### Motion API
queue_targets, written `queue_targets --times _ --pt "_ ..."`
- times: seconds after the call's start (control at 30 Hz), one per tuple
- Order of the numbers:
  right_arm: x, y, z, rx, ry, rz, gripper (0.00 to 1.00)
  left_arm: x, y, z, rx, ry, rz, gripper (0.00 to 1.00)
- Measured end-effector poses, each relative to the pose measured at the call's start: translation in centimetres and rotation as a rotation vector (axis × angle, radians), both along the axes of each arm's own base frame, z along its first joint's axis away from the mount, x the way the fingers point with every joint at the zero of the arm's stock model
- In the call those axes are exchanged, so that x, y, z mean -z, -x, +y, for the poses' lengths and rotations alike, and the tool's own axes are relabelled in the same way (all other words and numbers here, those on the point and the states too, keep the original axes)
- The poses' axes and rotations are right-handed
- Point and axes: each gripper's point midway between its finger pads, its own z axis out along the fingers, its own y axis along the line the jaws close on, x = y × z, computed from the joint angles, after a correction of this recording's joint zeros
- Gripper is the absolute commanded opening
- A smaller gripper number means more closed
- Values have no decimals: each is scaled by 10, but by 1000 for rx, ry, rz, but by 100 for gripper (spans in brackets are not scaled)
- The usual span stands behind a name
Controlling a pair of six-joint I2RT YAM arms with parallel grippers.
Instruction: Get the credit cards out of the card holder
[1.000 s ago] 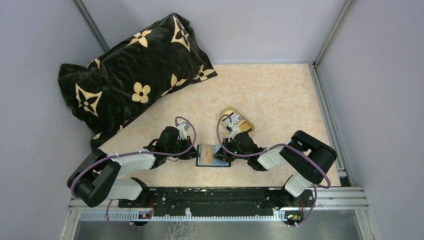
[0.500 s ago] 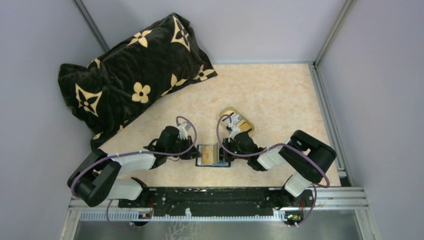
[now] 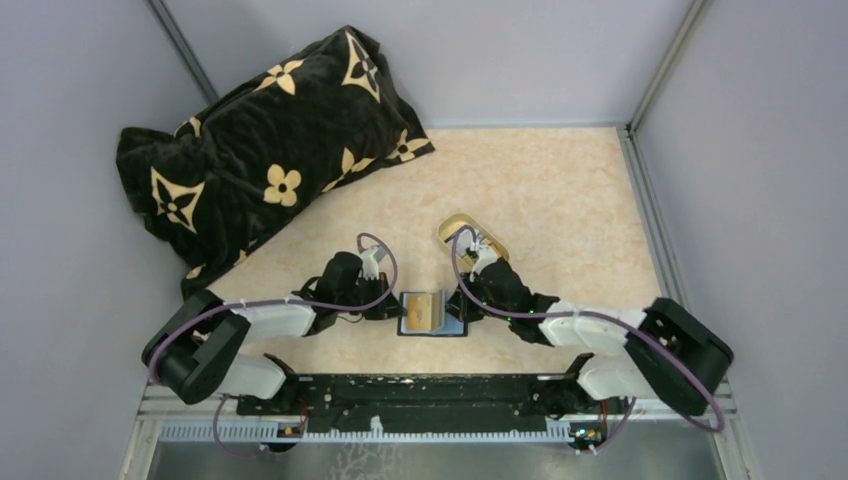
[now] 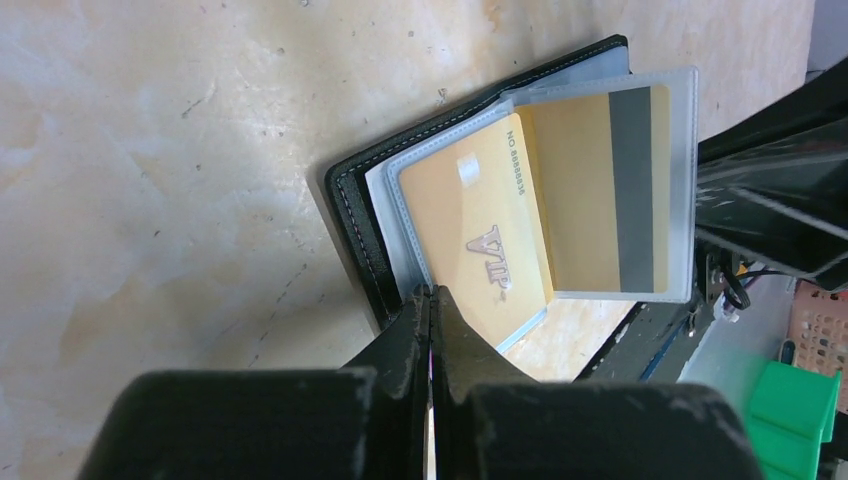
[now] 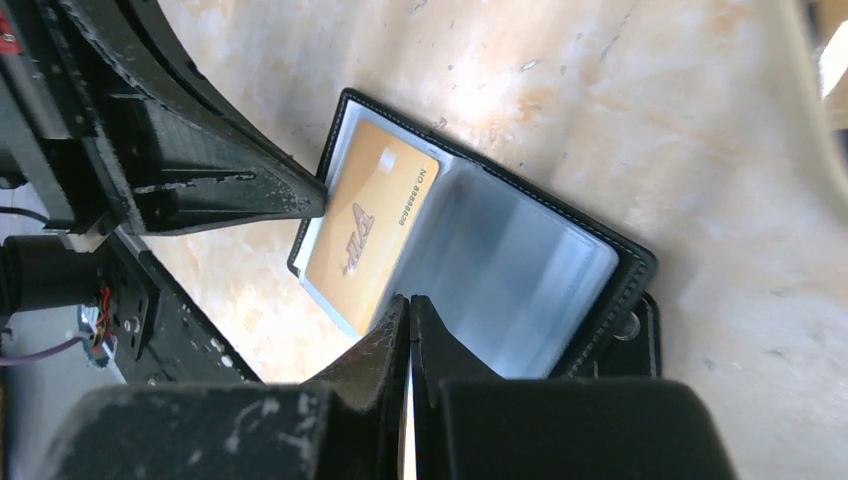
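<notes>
from above, the card holder (image 3: pixel 447 322) lies open on the table (image 3: pixel 560 200) between the two arms, with the gold-rimmed tray (image 3: pixel 457 226) near it on the far side. the left gripper (image 3: pixel 393 308) meets its left edge and the right gripper (image 3: pixel 462 303) its right side, both pinched narrow. an orange-yellow card (image 3: pixel 422 311) shows inside. i see no card lying out on the table.

the left wrist view has the left fingers pressed together, tips at the holder's near black edge beside the clear pockets. whether they nip the cover or only press on it, i cannot tell. the orange-yellow card sits in its pocket. a clear leaf (image 4: pixel 684 190) stands lifted beyond it, carrying a second card (image 4: pixel 580 190) seen from its striped back.

the right wrist view shows the right fingers closed too, tips at the edge of a clear leaf. they are likely behind it, not nipping it, though the fingers themselves hide the contact.

the step in hand looks like spreading the leaves to reach a card. to do it well, the left gripper should pin the cover flat so the holder neither slides nor folds. the right one should then move clear of the leaf, open a little and take a card by its exposed edge. it should draw the card straight along the pocket mouth, not upward, which would drag the whole holder.
</notes>
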Motion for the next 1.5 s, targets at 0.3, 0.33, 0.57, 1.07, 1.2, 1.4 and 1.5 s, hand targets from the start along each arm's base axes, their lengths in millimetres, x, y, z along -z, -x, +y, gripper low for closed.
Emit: queue_targets --times 0.3,0.33,0.57,1.07,1.2,1.4,1.5 --pt "-31 -8 -33 60 53 -97 14 -1 -1 -4 12 13 -1 0" --pt "-32 -7 -31 53 48 -95 19 0 -2 -4 12 14 -1 0" --pt "-5 -1 -11 8 23 5 44 -2 -2 -7 12 29 1 0" --pt "12 5 23 -43 -161 94 36 -4 -1 -11 20 54 4 0" --pt "10 10 24 -54 -190 113 34 -3 -1 -10 20 53 5 0" --pt "-1 14 30 -79 -244 122 33 -1 1 -9 18 48 10 0" --pt "-5 14 33 -87 -265 120 32 -1 1 -8 17 50 7 0"
